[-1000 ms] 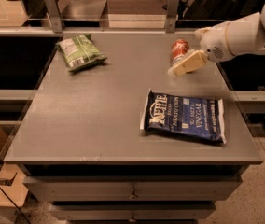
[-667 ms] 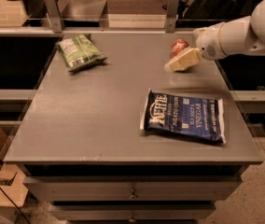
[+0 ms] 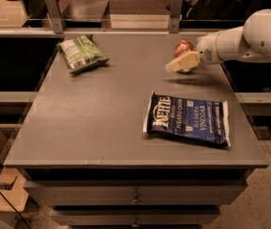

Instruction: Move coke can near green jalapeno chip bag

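Note:
The coke can [image 3: 183,46], red with a silver top, is at the far right of the table top [image 3: 102,109]. My gripper [image 3: 180,61], cream-coloured on a white arm reaching in from the right, is right at the can and covers its lower front. The green jalapeno chip bag [image 3: 80,53], with a white label patch, lies flat at the far left of the table, well apart from the can.
A dark blue Kettle chips bag [image 3: 188,119] lies flat on the right front part of the table, in front of the can. A rail with two metal posts [image 3: 175,4] runs along the far edge. Drawers sit under the front edge.
My gripper has shifted a little to the left at the can. The can and both bags stay about where they were.

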Available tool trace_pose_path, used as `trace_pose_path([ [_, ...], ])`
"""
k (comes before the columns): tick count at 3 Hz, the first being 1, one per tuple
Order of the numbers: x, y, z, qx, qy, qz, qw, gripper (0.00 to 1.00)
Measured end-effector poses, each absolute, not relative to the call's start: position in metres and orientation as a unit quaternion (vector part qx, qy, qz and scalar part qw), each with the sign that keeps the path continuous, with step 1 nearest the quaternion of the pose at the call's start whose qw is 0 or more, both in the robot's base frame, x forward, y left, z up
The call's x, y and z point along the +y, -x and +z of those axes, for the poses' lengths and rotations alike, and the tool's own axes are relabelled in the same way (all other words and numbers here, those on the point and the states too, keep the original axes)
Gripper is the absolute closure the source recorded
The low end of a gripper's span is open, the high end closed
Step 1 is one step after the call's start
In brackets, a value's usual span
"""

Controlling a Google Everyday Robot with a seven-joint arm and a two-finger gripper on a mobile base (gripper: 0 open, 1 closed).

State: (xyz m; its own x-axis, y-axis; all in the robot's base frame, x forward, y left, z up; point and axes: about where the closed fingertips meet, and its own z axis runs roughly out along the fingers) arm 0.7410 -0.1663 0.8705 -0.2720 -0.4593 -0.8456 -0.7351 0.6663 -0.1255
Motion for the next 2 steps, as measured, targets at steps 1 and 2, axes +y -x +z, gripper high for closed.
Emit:
trace_pose_path([
  [1,-0.1677,-0.7483,0.8545,0.796,0.364,0.158,0.456,0.18],
  [2,-0.1682,-0.7508,0.8505,0.8,0.365,0.159,0.449,0.41],
])
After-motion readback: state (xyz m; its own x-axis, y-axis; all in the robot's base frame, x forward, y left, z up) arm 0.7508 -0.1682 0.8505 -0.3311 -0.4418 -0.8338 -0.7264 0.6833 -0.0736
